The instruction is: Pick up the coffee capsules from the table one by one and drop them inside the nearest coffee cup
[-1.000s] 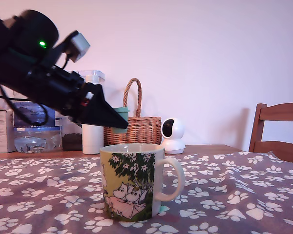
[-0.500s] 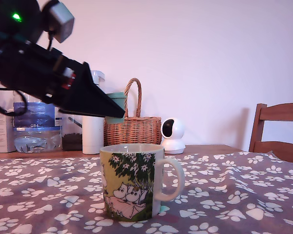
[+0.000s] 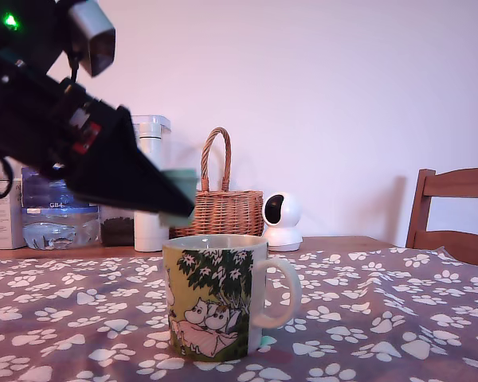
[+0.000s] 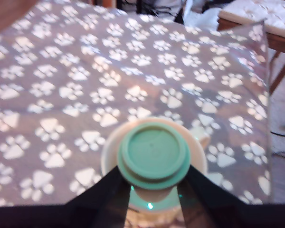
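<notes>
My gripper [image 3: 175,203] hangs just above the rim of the coffee cup [image 3: 217,296], shut on a mint-green coffee capsule [image 3: 181,185]. The cup is cream with a green tree and white cartoon figures, its handle toward the exterior view's right. In the wrist view the capsule [image 4: 153,154] sits between my black fingers [image 4: 104,190], directly over the cup's mouth [image 4: 199,159]. A sliver of mint green [image 3: 266,341] shows on the table behind the cup's base. The table [image 3: 382,318] carries a grey-purple cloth with white paw prints.
Behind the cup stand a white bottle [image 3: 150,183], a wicker basket [image 3: 220,208] and a small white camera [image 3: 282,220]. Boxes and a clear container [image 3: 52,215] sit at the exterior view's far left. A wooden chair [image 3: 454,211] is at the right edge.
My arm has come forward at about the same height with the capsule, which now hangs above the cup's rim.
</notes>
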`<state>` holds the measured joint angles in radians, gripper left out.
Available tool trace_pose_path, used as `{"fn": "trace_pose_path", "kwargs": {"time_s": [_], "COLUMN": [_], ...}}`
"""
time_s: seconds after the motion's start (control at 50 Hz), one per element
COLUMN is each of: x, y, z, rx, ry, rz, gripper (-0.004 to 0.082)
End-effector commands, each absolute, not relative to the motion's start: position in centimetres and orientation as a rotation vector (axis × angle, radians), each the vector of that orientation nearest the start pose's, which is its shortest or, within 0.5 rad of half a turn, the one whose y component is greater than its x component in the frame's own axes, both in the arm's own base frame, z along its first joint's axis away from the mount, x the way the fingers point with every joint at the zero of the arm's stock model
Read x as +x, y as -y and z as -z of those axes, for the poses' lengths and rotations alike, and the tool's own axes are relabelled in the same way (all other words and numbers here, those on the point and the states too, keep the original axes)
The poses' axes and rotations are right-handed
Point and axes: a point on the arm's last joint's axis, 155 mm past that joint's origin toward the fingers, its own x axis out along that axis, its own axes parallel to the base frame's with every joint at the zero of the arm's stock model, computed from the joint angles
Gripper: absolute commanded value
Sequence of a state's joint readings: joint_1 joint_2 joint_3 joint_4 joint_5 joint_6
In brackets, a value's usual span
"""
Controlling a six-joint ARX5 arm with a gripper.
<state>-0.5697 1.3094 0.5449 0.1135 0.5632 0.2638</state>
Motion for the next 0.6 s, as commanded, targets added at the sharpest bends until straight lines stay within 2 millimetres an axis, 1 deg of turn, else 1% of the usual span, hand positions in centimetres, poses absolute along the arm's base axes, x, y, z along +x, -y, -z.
{"fn": "trace_pose_path", "kwargs": {"time_s": [0.0, 0.16, 0.32, 0.58], "x": [23.4, 23.7, 24.1, 24.6], "y": [26.9, 27.1, 27.1, 27.2], "z": [-9.3, -9.6, -9.6, -10.5], "rx": [0.229, 0.253, 0.278, 0.313], "ry": [-0.544, -0.527, -0.561, -0.600], "rz": [1.177, 1.150, 1.116, 1.081], "gripper": [0.0142, 0.0142, 0.0142, 0.0142]}}
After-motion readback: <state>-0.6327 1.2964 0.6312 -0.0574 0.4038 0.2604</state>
